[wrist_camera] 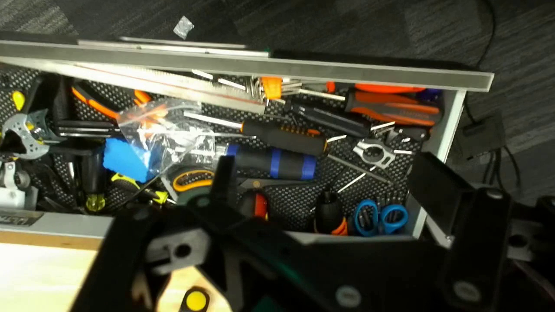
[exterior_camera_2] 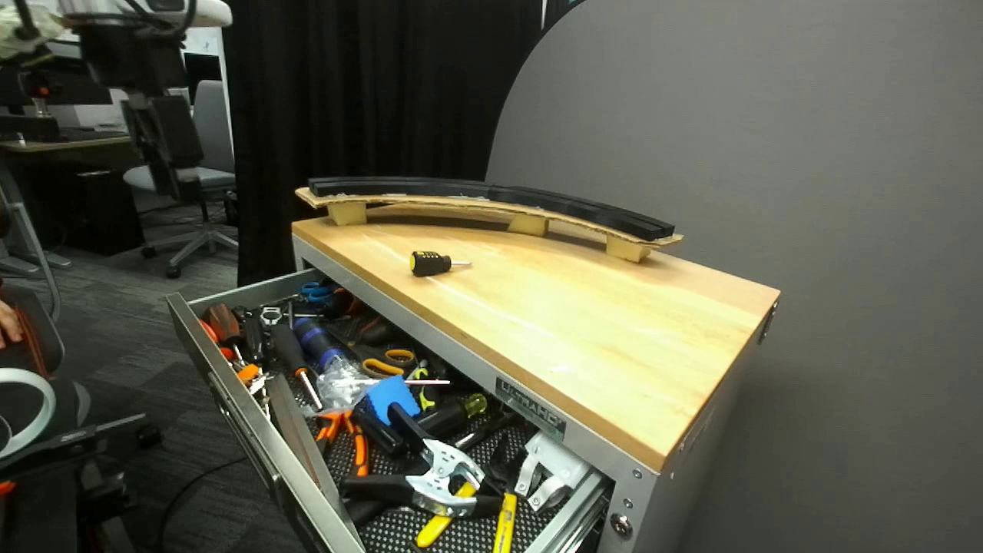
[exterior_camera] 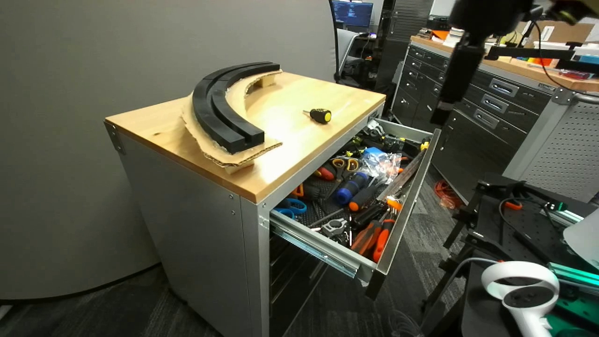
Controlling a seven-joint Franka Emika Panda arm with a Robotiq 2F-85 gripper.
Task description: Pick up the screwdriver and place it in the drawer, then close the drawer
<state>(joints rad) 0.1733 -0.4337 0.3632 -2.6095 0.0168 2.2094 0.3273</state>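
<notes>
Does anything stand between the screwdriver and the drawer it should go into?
Nothing visible does: the stubby screwdriver lies on the wooden top between the black curved piece and the open drawer. Inside the drawer, though, tools lie crowded together.

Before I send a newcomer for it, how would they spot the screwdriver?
Find the wood-topped cabinet with the open drawer. On top, between the black curve and the drawer, lies the screwdriver. Stubby and black with a yellow end, it is far smaller than the curve.

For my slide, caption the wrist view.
Spread fingers in front, an open drawer of tools beyond, the yellow-ended screwdriver on the wooden top.
</notes>
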